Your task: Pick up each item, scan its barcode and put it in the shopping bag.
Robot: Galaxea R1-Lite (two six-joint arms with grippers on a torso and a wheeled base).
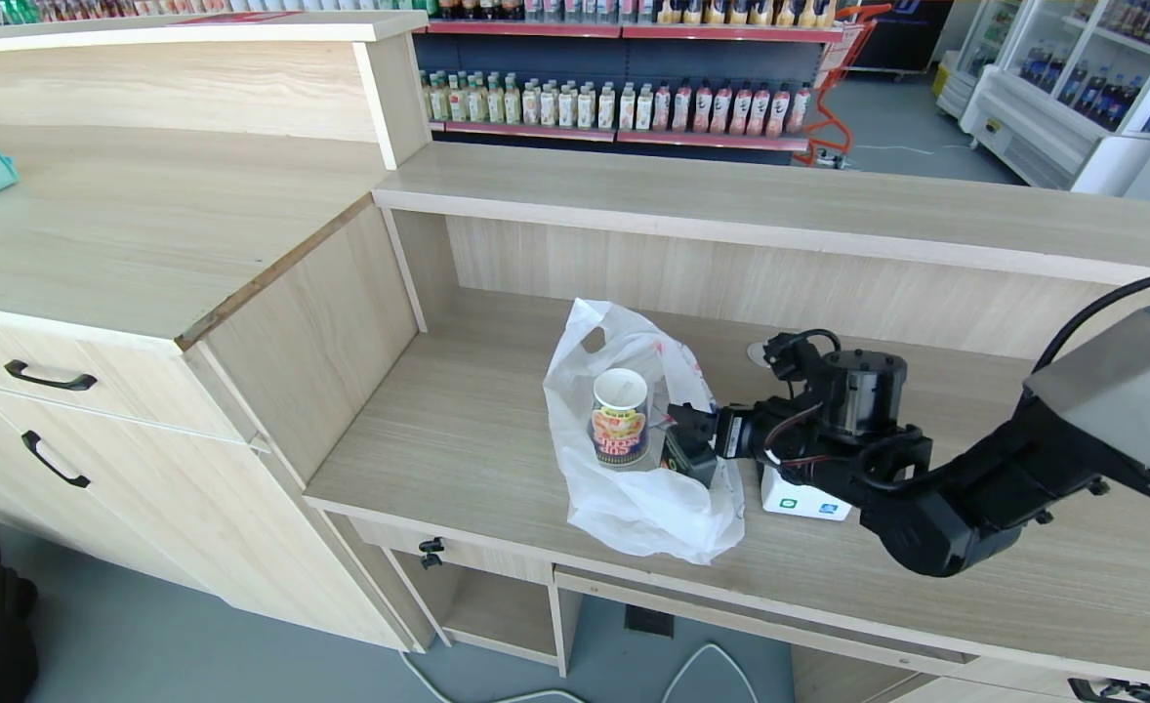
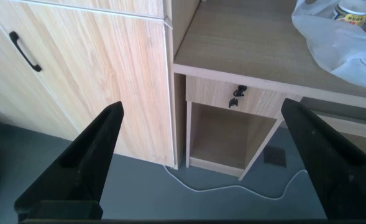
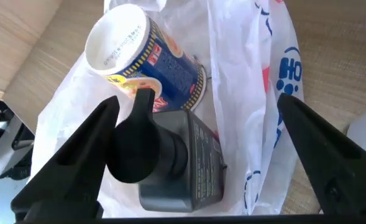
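Cup of noodles (image 1: 620, 418) stands upright inside the white plastic shopping bag (image 1: 634, 517), mouth of bag open upward. In the right wrist view a dark bottle (image 3: 183, 162) with a black cap stands upright in the bag, against the cup.

Right gripper (image 3: 198, 102): at the bag's opening, fingers spread wide to either side of the dark bottle, gap visible only on the right side; not gripping it.

Bag sits on the lower desk (image 1: 458, 420), its front fold close to the desk's front edge. On the robot's left of the bag, a bare stretch of desk runs to the side panel of the tall cabinet (image 1: 311, 342). Behind the bag, bare desk up to the back panel (image 1: 731, 283). On the robot's right, a small white box (image 1: 800, 500) sits just beside the bag, partly under the right arm.

Left gripper (image 2: 202, 107): fingers spread wide, holding nothing, hanging low, off the desk's front corner. Beyond it are the cabinet door, a drawer front with a key (image 2: 237, 96), an open cubby under the drawer and a white cable (image 2: 232, 186) on the floor.
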